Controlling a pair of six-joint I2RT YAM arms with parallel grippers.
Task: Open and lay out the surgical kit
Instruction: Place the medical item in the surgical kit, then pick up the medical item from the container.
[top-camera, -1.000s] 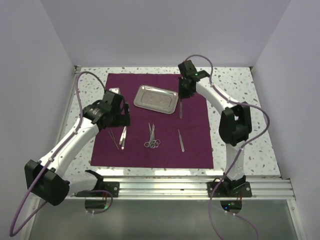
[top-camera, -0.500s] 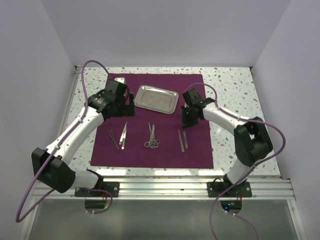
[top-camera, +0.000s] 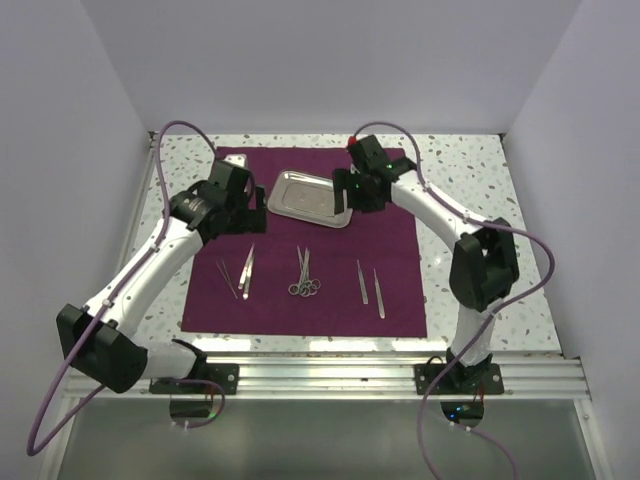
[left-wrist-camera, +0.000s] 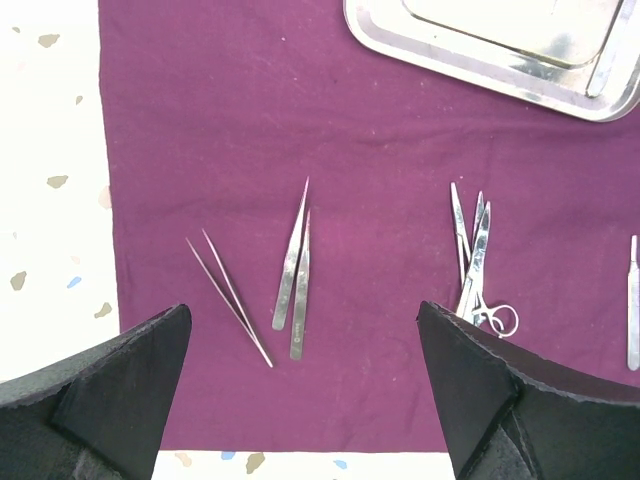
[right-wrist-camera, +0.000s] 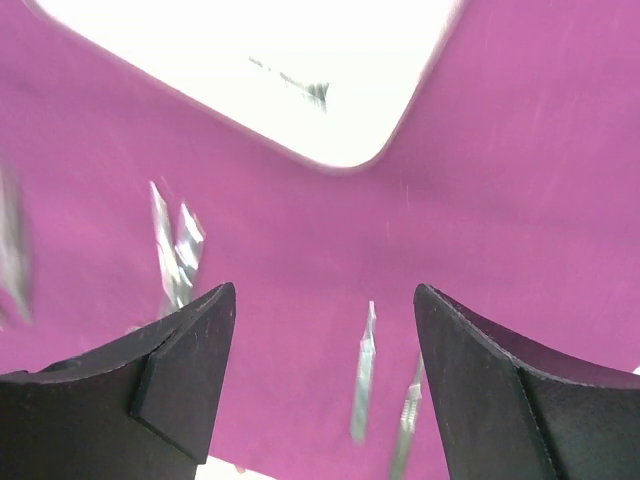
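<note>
On the table (top-camera: 480, 180), the cloth (top-camera: 395, 240) is lying spread flat, with the tray (top-camera: 310, 197) sitting toward its 12 o'clock edge. Toward 6 o'clock a row is forming: thin tweezers (left-wrist-camera: 230, 298), broad tweezers (left-wrist-camera: 295, 270), scissors (left-wrist-camera: 475, 262) and, at the 3 o'clock end, two slim tools (top-camera: 362, 281).

The right claw (right-wrist-camera: 324, 292) is hovering released at the tray's 3 o'clock rim, grasping nothing. The left claw (left-wrist-camera: 302, 312) is likewise released and empty, hanging at the tray's 9 o'clock side above the tweezers.

A slim piece (left-wrist-camera: 603, 55) appears to be lying along the tray's 3 o'clock inner wall. Judgement: the right arm is going for it. Recommended practice:
- Be setting the jaws across the handle, not along it.
- Be pinching mid-length, since the shallow wall is leaving little room.
- Be lifting clear of the rim before travelling, so the tray is not dragged.
- Be laying the piece parallel to the row, apart from its neighbours.

The right wrist view is blurring, so alignment is wanting confirmation before closing
</note>
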